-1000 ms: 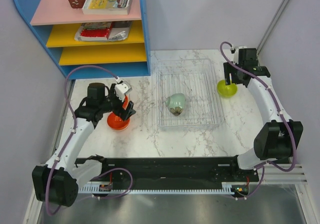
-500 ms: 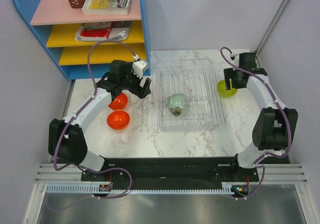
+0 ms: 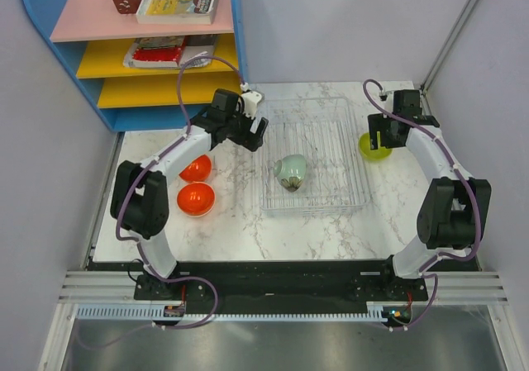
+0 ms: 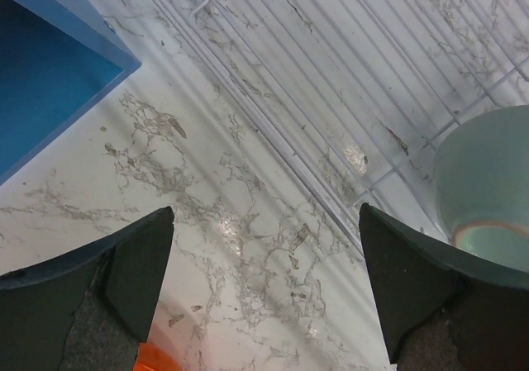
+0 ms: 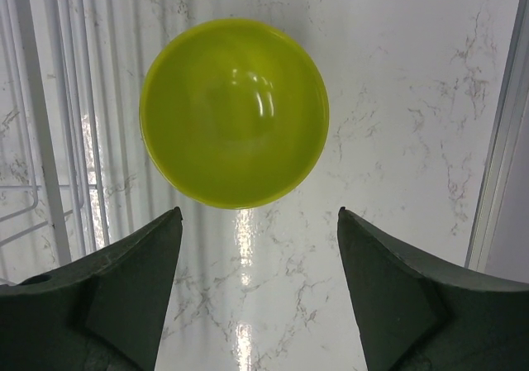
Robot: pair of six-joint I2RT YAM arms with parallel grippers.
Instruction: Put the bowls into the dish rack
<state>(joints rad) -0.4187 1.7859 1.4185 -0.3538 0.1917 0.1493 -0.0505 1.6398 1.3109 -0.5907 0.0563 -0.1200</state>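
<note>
1. from above, the left arm covers part of the farther orange bowl. the nearer orange bowl shows whole, just beside it on the marble table.
2. the right gripper hides the far rim of the yellow-green bowl in the top view. its wrist camera shows that bowl whole.
3. the left wrist view cuts off the pale green bowl at its right edge. only an orange sliver shows at the bottom, and we cannot tell which bowl it is.
4. the book and the packet on the shelf unit carry print, too small for us to read.
5. the dish rack sits mid-table between the arms, with the pale green bowl tipped on its side in the near-left part.
6. the left gripper hangs at the rack's left edge, jaws spread wide and empty. the pale green bowl lies apart, beyond its right finger.
7. the right gripper's jaws are spread and empty. the yellow-green bowl stands on the table just right of the rack, ahead of the fingertips and centred between them, untouched.
</note>
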